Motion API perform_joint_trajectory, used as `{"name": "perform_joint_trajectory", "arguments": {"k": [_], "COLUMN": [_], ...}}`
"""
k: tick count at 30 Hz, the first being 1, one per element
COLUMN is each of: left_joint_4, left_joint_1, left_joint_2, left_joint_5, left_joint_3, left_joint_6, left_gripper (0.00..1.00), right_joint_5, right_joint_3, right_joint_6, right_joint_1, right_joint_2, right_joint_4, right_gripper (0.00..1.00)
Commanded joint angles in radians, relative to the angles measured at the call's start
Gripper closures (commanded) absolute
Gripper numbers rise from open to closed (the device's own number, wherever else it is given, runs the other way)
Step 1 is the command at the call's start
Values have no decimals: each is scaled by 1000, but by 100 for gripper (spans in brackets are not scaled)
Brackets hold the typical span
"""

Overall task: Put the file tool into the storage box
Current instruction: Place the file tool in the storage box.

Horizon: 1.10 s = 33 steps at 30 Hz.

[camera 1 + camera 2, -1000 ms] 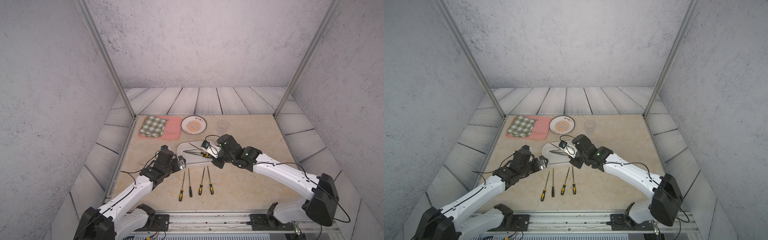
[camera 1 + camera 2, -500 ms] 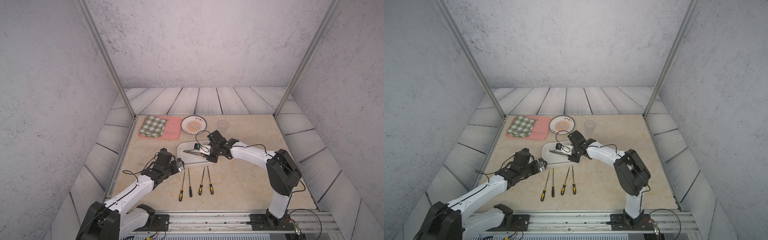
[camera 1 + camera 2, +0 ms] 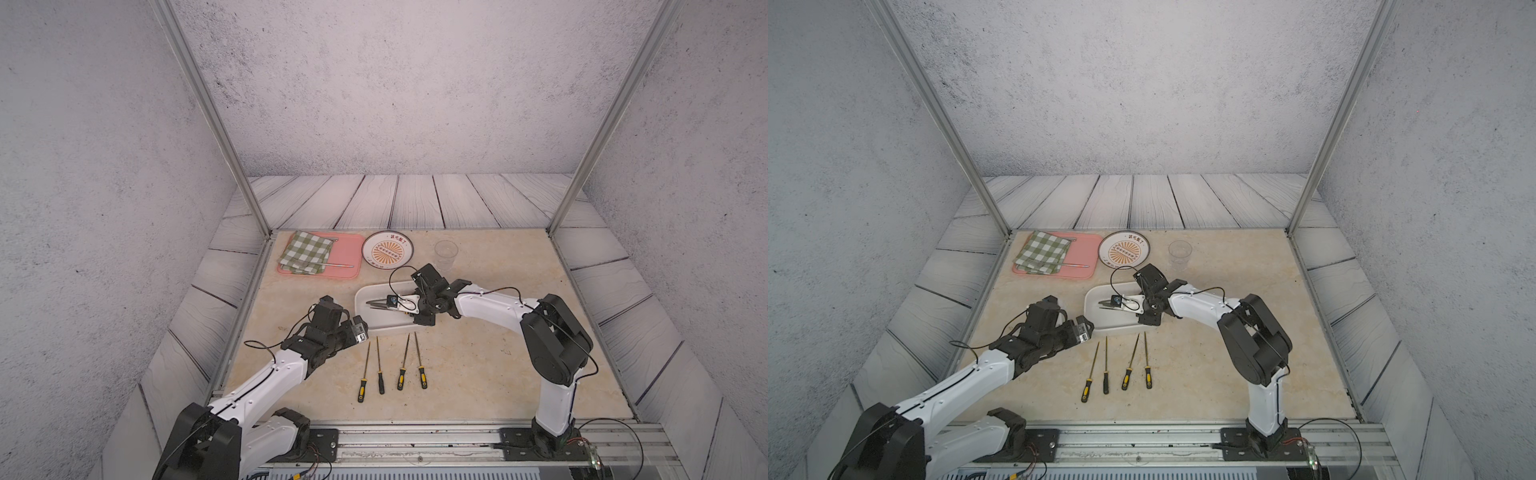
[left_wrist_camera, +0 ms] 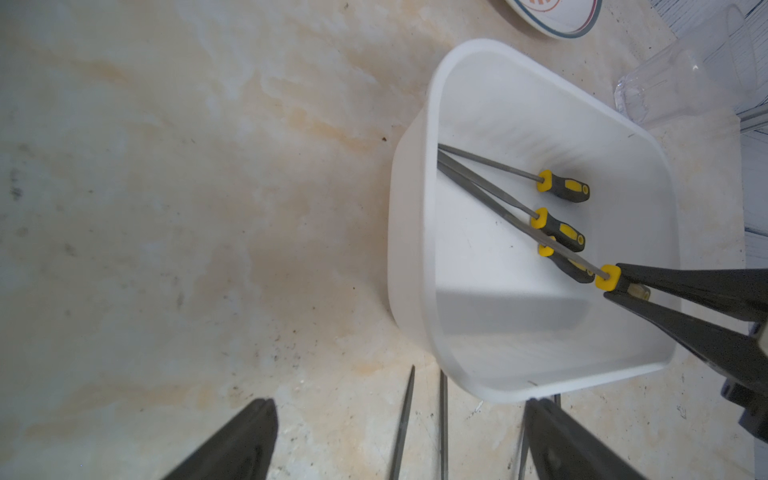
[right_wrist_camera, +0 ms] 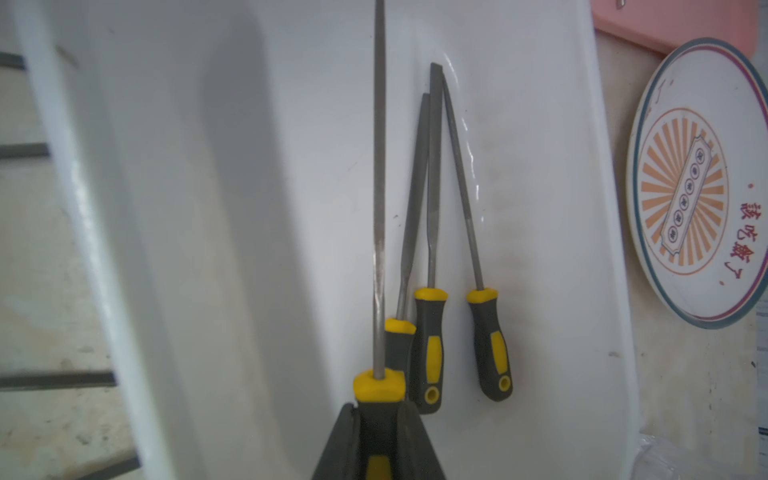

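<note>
The white storage box [image 3: 374, 322] [image 3: 1108, 322] sits mid-table. My right gripper [image 3: 372, 305] [image 5: 379, 419] reaches into it from the right, shut on the black-and-yellow handle of a file tool [image 5: 379, 208]. That file's grey shaft runs along the box's length, just above the floor. Three more files [image 5: 430, 345] lie on the box floor beside it, toward the far wall. In the left wrist view the held file's yellow collar [image 4: 607, 277] shows at the right fingertips. My left gripper [image 3: 362, 334] [image 4: 399, 409] hovers open and empty at the box's near left corner.
Several files [image 3: 390, 370] lie side by side on the table in front of the box, handles toward me. At the back stand a pink tray [image 3: 345, 253] with a checked cloth [image 3: 307, 257], a round sunburst plate [image 3: 387, 251] and a clear cup [image 3: 446, 251].
My right gripper has carried the file leftward and lower into the box, and that arm's elbow has risen. The left arm has barely moved.
</note>
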<state>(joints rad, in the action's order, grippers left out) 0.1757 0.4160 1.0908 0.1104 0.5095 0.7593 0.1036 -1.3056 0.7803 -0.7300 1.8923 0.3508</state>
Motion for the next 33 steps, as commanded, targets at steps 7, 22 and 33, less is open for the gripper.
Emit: {"name": "perform_joint_trajectory", "arguments": {"k": [7,22,33], "left_joint_4": [24,65,76], "left_joint_1": [-8,-9,-8], "left_joint_2": [-19,-36,-42], "left_joint_5": [8,26,79], "left_joint_3": [10,35,41], "left_joint_6": [-18,-20,-20], "left_gripper": [1,2,2], "right_joint_5": [39,51,-245], "right_joint_3": [-22,-39,28], "right_joint_6": [-1,-83,-506], "right_joint_1": [-13,-20,-39], "right_joint_2": [8,-61,-238], "right_joint_4": [37,48,-89], "right_gripper": [85,58,56]}}
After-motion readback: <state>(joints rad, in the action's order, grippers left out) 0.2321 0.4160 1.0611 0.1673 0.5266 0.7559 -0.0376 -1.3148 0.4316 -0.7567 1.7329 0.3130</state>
